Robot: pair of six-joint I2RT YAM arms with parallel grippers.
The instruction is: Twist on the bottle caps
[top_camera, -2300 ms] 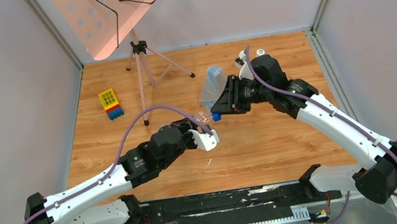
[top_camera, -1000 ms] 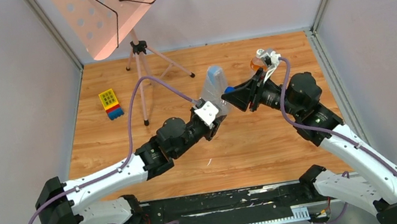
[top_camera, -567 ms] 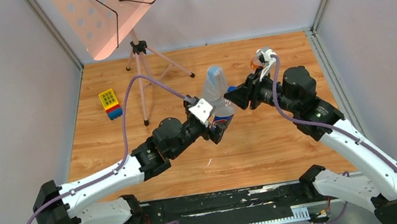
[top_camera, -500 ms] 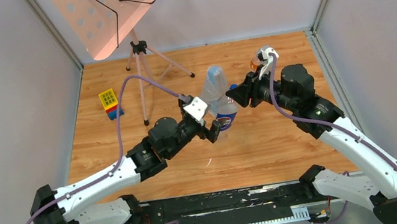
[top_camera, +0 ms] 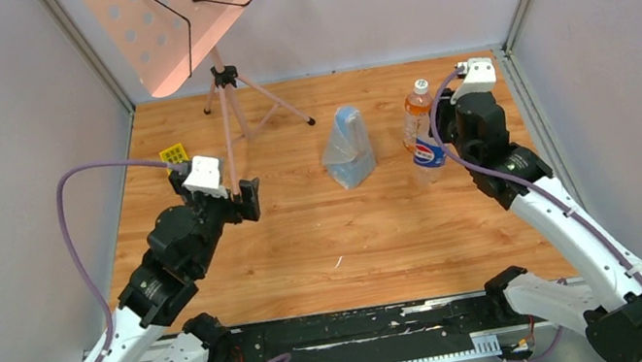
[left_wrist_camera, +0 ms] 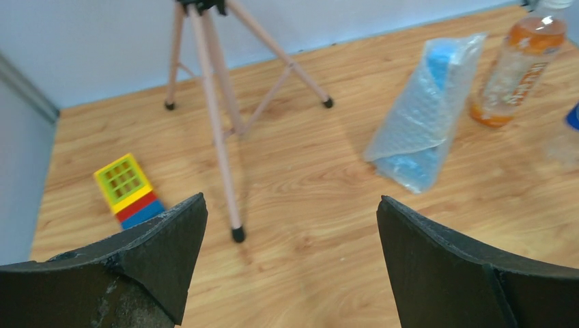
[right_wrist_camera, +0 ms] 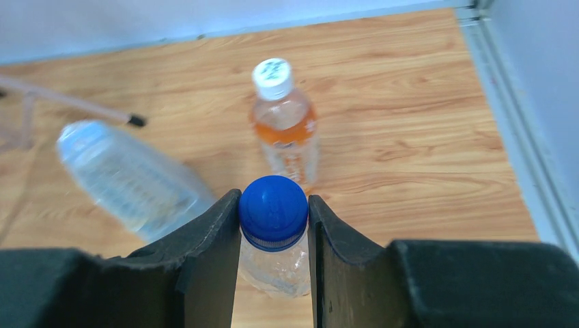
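The Pepsi bottle [top_camera: 428,153] hangs from my right gripper over the right of the table, just in front of the orange bottle [top_camera: 419,110]. My right gripper [right_wrist_camera: 274,197] is shut on the blue cap [right_wrist_camera: 273,212], which sits on that clear bottle's [right_wrist_camera: 273,270] neck. A white cap [right_wrist_camera: 272,75] sits on top of the orange bottle [right_wrist_camera: 287,137]. My left gripper [left_wrist_camera: 291,199] is open and holds nothing; it hangs over the left of the table [top_camera: 224,202], far from both bottles. The orange bottle [left_wrist_camera: 519,72] shows at the far right of the left wrist view.
A bluish see-through bag [top_camera: 348,147] stands mid-table, between the arms. A pink music stand [top_camera: 181,17] on a tripod [left_wrist_camera: 212,102] occupies the back left, one leg close to my left gripper. Coloured blocks [left_wrist_camera: 126,188] lie at the left. Walls close in both sides.
My left gripper opened, let go of the Pepsi bottle and drew back to the left. The right arm carried the bottle right by its cap and is still carrying it, near the orange one.
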